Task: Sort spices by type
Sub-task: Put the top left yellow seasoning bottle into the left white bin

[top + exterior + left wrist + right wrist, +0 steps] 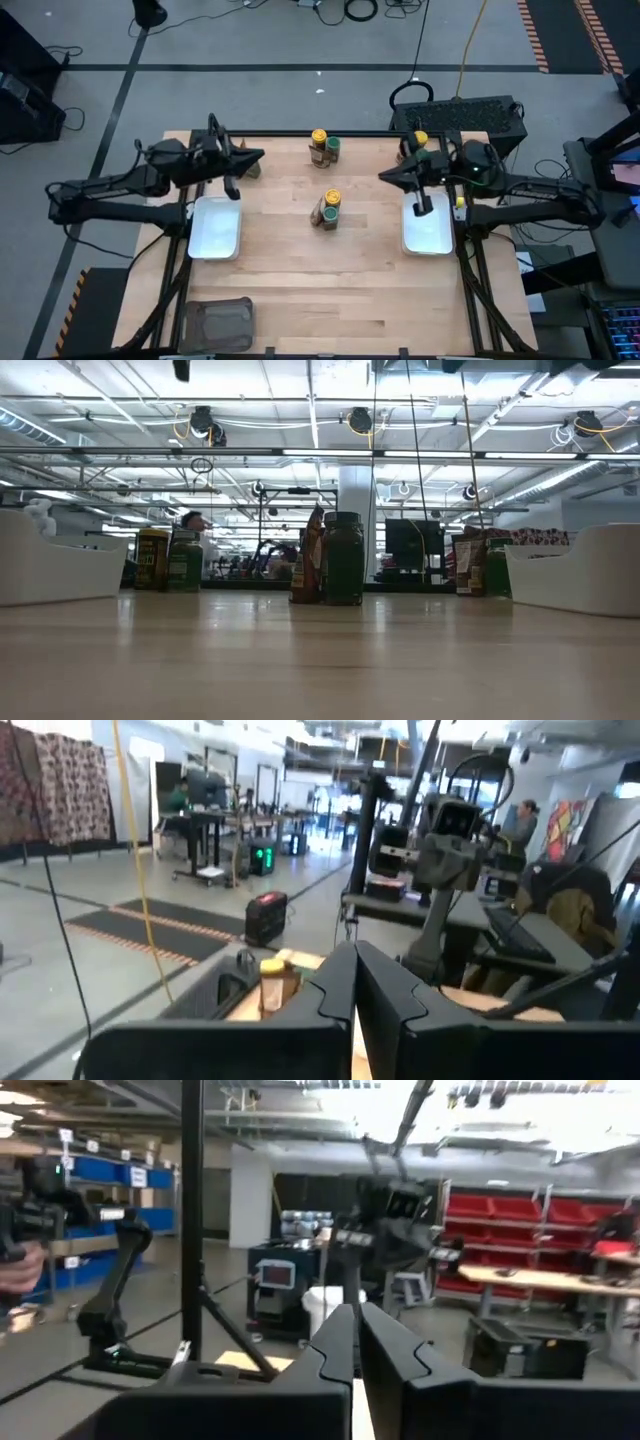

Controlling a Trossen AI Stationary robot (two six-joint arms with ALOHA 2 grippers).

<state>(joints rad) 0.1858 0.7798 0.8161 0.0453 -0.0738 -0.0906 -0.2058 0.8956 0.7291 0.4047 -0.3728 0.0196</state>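
Note:
The spices stand in groups on the wooden table. At the far middle are a yellow-lidded jar point(318, 137), a green-lidded jar point(333, 147) and a brown packet. At the centre a yellow-lidded jar point(332, 199) stands beside a packet point(308, 555). By the right arm is another yellow-lidded jar point(420, 139) point(275, 982). A packet point(251, 171) lies under the left arm. My left gripper point(262, 154) point(355, 965) is shut, raised and pointing level toward the table's right. My right gripper point(381, 177) point(355, 1320) is shut, raised and pointing left. Neither holds anything.
One white tray point(215, 226) sits at the table's left and another point(428, 224) at its right, each below an arm. A dark grey tray point(218, 322) lies at the near left corner. Bare wood stretches across the near half.

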